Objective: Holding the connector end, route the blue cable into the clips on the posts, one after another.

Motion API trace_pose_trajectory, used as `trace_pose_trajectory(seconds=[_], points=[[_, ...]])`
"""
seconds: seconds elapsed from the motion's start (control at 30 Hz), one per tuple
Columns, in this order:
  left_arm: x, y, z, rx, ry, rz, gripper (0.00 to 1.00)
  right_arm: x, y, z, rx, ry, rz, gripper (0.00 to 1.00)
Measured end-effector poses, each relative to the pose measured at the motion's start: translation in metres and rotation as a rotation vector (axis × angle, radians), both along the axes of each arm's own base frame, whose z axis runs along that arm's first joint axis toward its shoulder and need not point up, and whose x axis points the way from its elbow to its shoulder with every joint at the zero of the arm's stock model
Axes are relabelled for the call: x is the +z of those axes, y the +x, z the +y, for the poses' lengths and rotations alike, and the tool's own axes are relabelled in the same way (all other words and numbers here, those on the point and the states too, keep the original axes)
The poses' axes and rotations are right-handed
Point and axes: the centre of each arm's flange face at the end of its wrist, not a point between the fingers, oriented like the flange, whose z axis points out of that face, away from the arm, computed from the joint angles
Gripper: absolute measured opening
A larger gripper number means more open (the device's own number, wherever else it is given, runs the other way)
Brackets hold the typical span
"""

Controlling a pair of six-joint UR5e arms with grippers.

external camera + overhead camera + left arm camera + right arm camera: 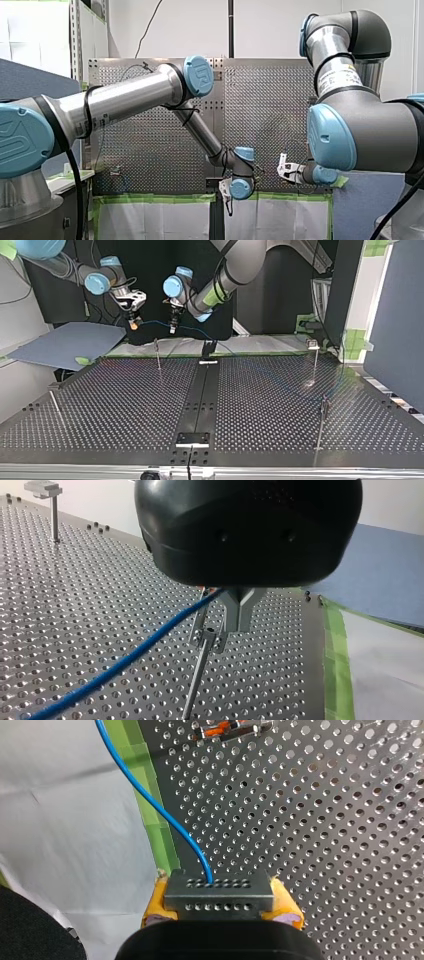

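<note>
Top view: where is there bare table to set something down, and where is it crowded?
Bare: between centre strip and posts at view's right; between strip and rod at view's left. Crowded: far edge, my right gripper, my left gripper, cable, post.

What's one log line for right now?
right gripper: shut on connector | left gripper: shut on blue cable | post: beside left gripper

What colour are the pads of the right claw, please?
Yellow pads, seen best in the right wrist view.
</note>
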Motion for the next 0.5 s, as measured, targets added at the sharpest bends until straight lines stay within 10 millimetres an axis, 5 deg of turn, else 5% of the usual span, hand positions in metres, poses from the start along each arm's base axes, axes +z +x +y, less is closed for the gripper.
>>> trace_pose_trajectory(seconds=[0.27, 0.5], points=[[-0.001, 0.006, -0.002, -0.038, -0.013, -0.004, 0.0, 0.002, -0.01, -0.011, -0.014, -0.004, -0.001, 0.0], [-0.021, 0.008, -0.007, -0.068, 0.009, 0.024, 0.0, 0.006, -0.012, -0.022, 0.006, -0.022, -0.015, 0.0]])
